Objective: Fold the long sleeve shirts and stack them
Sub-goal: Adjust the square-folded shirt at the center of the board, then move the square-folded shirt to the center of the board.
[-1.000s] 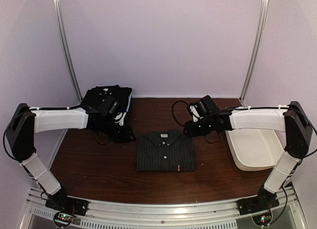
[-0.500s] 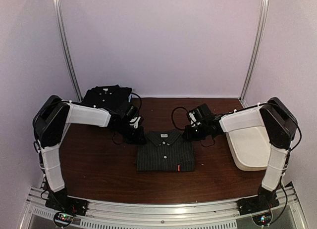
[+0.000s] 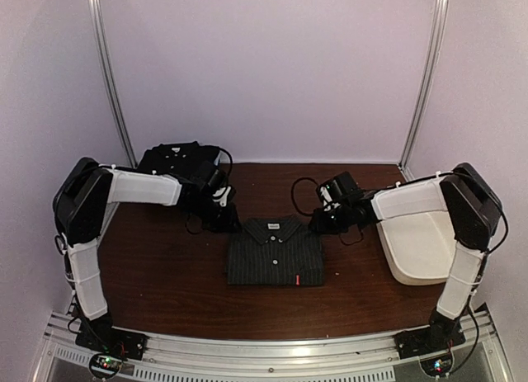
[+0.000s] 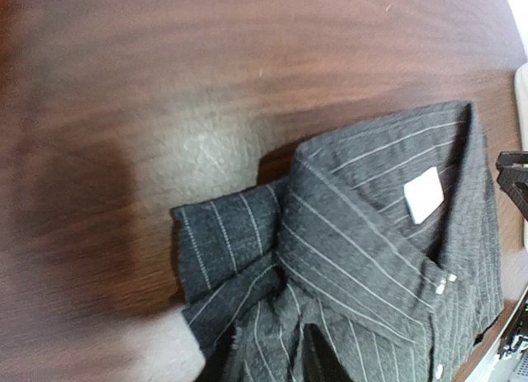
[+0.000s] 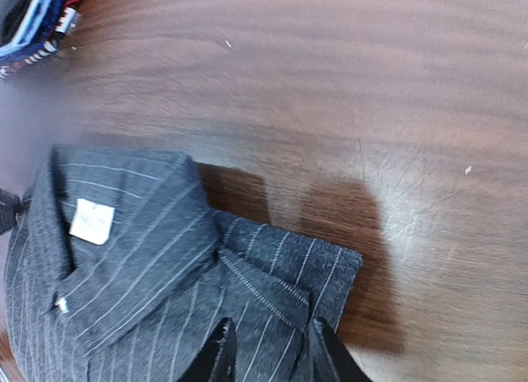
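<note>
The charcoal pinstripe shirt (image 3: 275, 252) lies folded flat in the middle of the table, collar toward the back. My left gripper (image 3: 230, 224) is down on its back left shoulder corner. In the left wrist view (image 4: 268, 357) the jaws stand apart over the striped cloth (image 4: 346, 233). My right gripper (image 3: 321, 222) is on the back right shoulder corner. In the right wrist view (image 5: 271, 356) its jaws stand open over the folded edge of the shirt (image 5: 148, 266). A stack of folded black shirts (image 3: 176, 160) sits at the back left.
A white plastic tub (image 3: 422, 248) stands at the right, beside my right forearm. Dark wood table (image 3: 165, 283) surrounds the shirt. The edge of the shirt stack (image 5: 33, 23) shows at the top left of the right wrist view.
Both arms have swung inward and their elbows have risen. Both grippers have come down onto the pinstripe shirt's back corners. The shirt has not moved.
</note>
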`<state>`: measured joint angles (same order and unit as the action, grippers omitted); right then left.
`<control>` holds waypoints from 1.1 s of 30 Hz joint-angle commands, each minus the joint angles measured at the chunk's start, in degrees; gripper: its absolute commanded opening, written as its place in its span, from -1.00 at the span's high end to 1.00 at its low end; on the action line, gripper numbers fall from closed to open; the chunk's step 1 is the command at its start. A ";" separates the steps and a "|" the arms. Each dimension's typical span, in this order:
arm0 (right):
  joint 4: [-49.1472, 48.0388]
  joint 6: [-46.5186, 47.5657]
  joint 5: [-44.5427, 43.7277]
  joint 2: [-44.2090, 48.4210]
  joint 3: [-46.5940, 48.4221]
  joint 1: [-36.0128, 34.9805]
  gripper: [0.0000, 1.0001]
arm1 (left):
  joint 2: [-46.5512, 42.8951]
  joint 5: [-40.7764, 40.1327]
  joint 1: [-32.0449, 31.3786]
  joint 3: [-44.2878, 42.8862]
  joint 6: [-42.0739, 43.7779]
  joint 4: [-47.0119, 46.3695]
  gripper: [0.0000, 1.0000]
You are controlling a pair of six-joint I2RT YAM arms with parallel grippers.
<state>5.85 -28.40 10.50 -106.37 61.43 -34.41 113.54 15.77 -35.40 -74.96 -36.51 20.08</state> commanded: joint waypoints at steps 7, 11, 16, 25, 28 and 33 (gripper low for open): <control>3.81 0.34 -3.47 10.46 -0.30 -7.60 0.12 | -21.95 -7.18 6.01 12.71 -8.75 -4.43 0.28; 3.35 -0.67 -3.49 10.29 -0.16 -11.47 0.09 | -29.72 -7.59 11.42 21.99 -14.84 -10.18 0.14; 1.31 -2.20 -3.15 12.36 -1.84 -13.91 0.07 | -33.78 -6.00 18.58 30.56 -20.78 -19.32 0.03; -4.29 -4.02 -4.43 22.40 -8.32 -14.98 -0.07 | -27.75 -9.99 23.40 30.96 -26.97 -31.47 0.01; -4.58 -4.24 -5.44 26.46 -9.61 -14.96 -0.10 | -23.59 -10.68 24.59 29.16 -27.90 -33.24 0.01; -4.20 -3.70 -6.91 33.57 -10.66 -14.98 -0.18 | -17.39 -11.09 26.17 26.47 -28.85 -36.32 0.02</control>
<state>3.11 -31.92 6.26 -77.97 51.88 -49.15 92.77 6.22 -10.52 -45.47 -63.66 -9.72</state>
